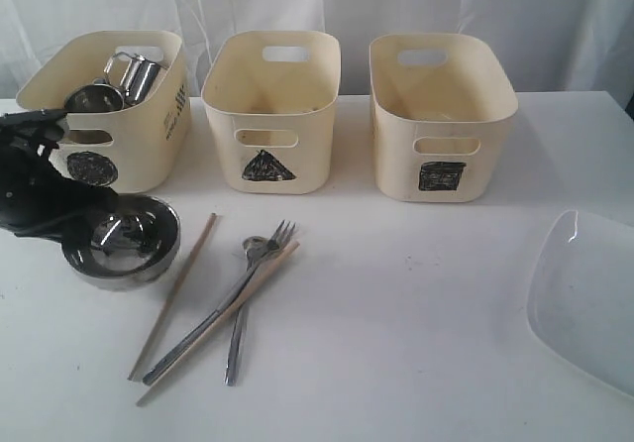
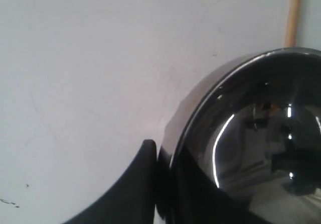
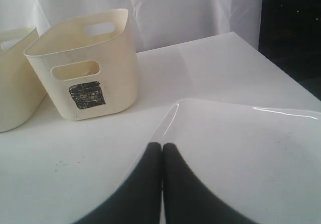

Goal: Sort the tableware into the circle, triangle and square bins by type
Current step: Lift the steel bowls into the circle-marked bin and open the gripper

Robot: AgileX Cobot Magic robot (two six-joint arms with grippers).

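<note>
The right gripper (image 3: 162, 146) has its two dark fingers pressed together, tips meeting in empty air, well above the table and clear of the white rounded-square plate (image 3: 241, 158); they pinch nothing. Beyond the plate, apart from it, the cream bin (image 3: 120, 58) stands upright on the white table (image 3: 215, 63), a scribbled black square (image 3: 87, 94) below its front handle slot. Just beside it, the wall of a second cream bin (image 3: 15, 83) shows. A white curtain (image 3: 175, 8) hangs behind.
</note>
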